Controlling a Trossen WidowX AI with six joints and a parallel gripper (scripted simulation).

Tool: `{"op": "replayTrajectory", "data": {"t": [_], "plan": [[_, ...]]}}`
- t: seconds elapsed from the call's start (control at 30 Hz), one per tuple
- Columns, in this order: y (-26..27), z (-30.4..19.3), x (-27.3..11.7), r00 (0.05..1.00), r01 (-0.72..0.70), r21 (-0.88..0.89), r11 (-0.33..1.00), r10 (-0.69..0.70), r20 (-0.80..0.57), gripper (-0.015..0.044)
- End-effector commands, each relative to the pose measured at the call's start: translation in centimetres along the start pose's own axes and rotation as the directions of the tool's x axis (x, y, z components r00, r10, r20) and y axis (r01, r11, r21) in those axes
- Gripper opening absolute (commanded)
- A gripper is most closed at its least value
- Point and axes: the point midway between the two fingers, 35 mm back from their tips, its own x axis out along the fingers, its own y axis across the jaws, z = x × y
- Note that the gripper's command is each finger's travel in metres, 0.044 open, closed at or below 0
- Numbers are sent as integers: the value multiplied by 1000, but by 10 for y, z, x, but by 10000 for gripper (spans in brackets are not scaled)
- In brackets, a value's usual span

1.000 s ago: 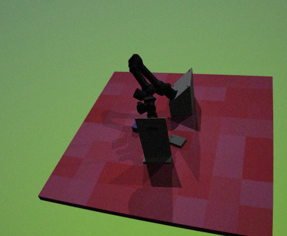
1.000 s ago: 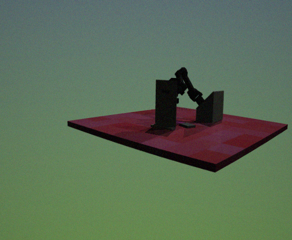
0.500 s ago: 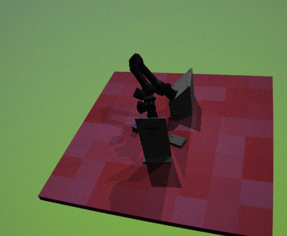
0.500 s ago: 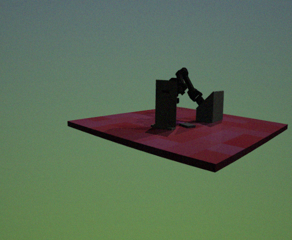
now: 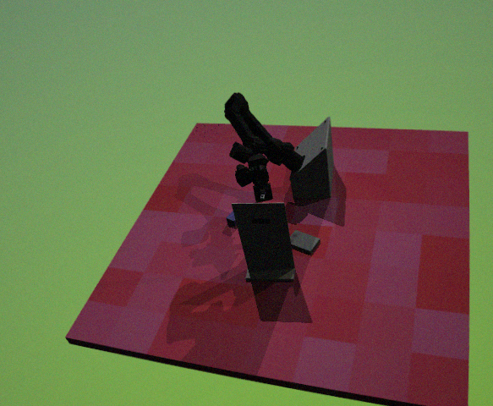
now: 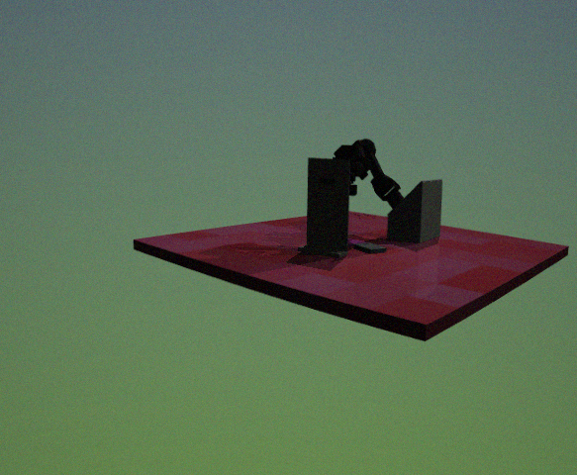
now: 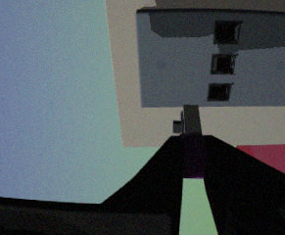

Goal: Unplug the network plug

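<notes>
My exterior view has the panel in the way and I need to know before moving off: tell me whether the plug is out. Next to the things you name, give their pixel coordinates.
Observer: It's out. The wrist view shows the plug (image 7: 192,119) in the shut gripper (image 5: 263,192) (image 7: 191,147), with three open sockets (image 7: 222,64) in the faceplate (image 7: 176,73).

Operator: Name something else the panel hides from me.

Observer: A small blue object (image 5: 230,219), on the table; in the top view it peeks past the left edge of the panel (image 5: 264,249) (image 6: 328,220) (image 7: 124,117).
</notes>
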Motion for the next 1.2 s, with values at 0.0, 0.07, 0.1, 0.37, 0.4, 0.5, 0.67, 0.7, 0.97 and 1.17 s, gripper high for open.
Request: {"op": "replayTrajectory", "data": {"t": [0.0,0.07,0.1,0.37,0.4,0.5,0.67,0.7,0.97,1.17], "plan": [[10,-1,-4,1000,1,4,1000,-1,3,0],[15,-2,-6,1000,1,4,1000,-1,3,0],[17,-3,-8,1000,1,4,1000,-1,3,0],[15,-5,-11,999,46,32,998,-46,15,0],[9,-5,-11,997,76,50,996,-77,23,0],[-11,-6,-10,985,162,103,981,-168,47,0],[-42,-6,-13,945,294,189,937,-315,89,0],[-48,-6,-15,934,318,205,926,-343,97,0],[-94,-6,-30,818,478,328,815,-549,171,0],[-124,-5,-47,702,557,409,722,-673,233,0]]}}
